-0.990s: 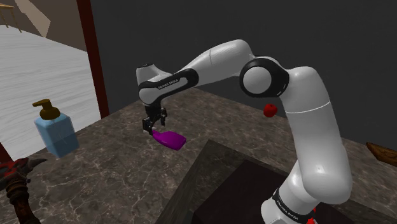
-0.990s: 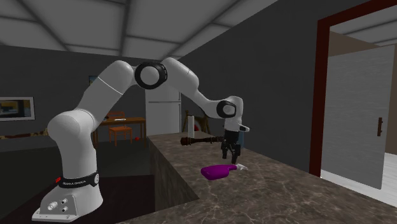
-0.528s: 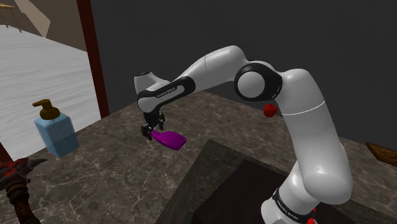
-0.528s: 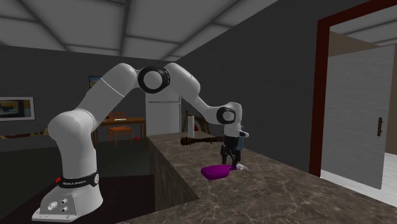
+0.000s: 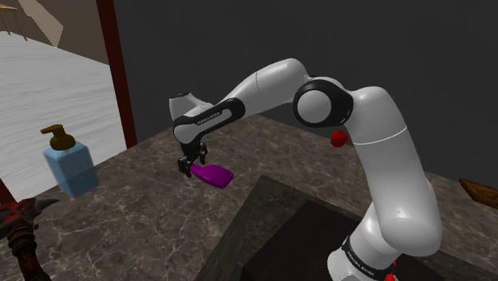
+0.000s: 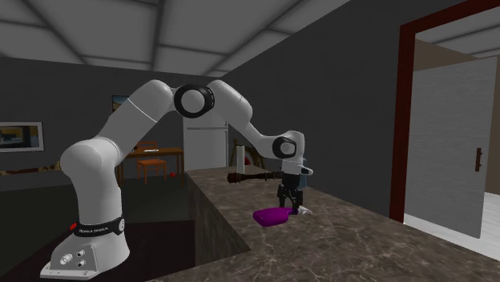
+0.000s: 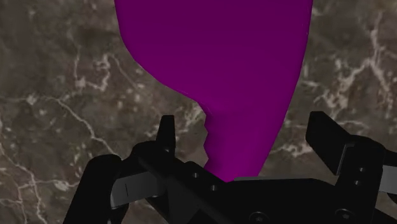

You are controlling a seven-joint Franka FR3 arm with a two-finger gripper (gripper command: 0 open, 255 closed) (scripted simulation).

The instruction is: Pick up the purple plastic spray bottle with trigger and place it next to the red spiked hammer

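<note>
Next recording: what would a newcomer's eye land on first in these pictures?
The vivid purple spray bottle lying on its side on the dark marble counter grabs the eye first, with the black gripper open and straddling its narrow neck. Next is the blue soap dispenser near the shoulder view's left edge.

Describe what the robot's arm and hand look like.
The arm is glossy white, rounded segments with dark joints and a black band carrying small white lettering near its base. The hand is all black, with two blocky fingers.
</note>
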